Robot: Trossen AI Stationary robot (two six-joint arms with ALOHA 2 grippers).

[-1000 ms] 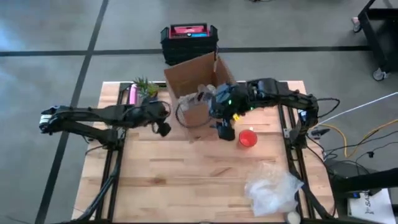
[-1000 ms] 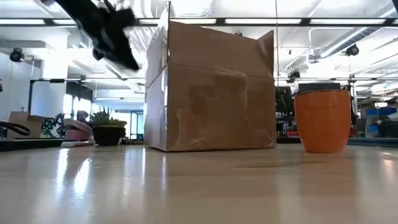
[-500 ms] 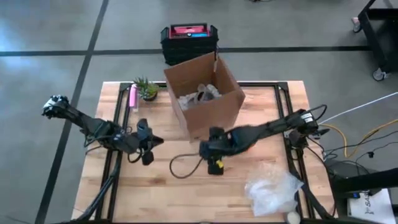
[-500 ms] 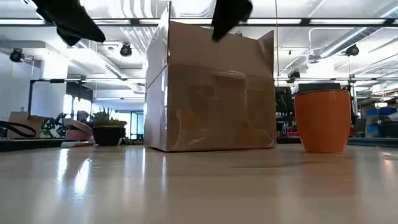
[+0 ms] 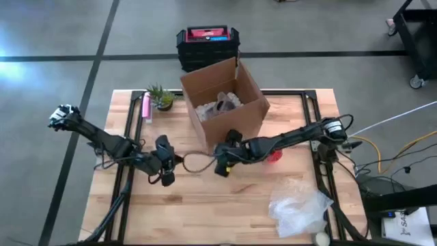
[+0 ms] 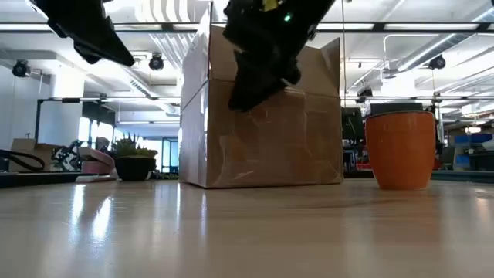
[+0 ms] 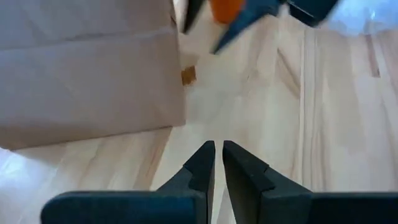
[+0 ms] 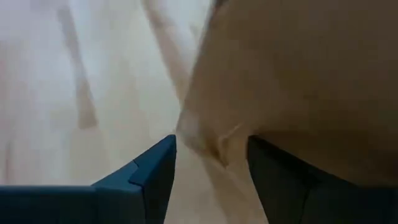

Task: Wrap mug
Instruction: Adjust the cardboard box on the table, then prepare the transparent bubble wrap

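1. The orange mug (image 6: 400,149) is standing upright on the table (image 5: 225,205), just beside the cardboard box (image 5: 225,102) on the right arm's side.
2. The mug is looking rigid, smooth and breakable; gripping it by the rim or wall is probably safest.
3. The right gripper (image 8: 208,165) is hovering at the box's front corner, fingers spread wide and holding nothing.
4. The left gripper (image 7: 215,163) is waiting over bare table near the box, fingers nearly closed and empty.
5. A crumpled clear wrap (image 5: 300,207) is lying well apart from the mug, near the table's front edge.
6. A potted plant (image 5: 160,97) and a pink bottle (image 5: 145,104) are standing to the left of the box; the box and the right arm are crowding access to the mug.
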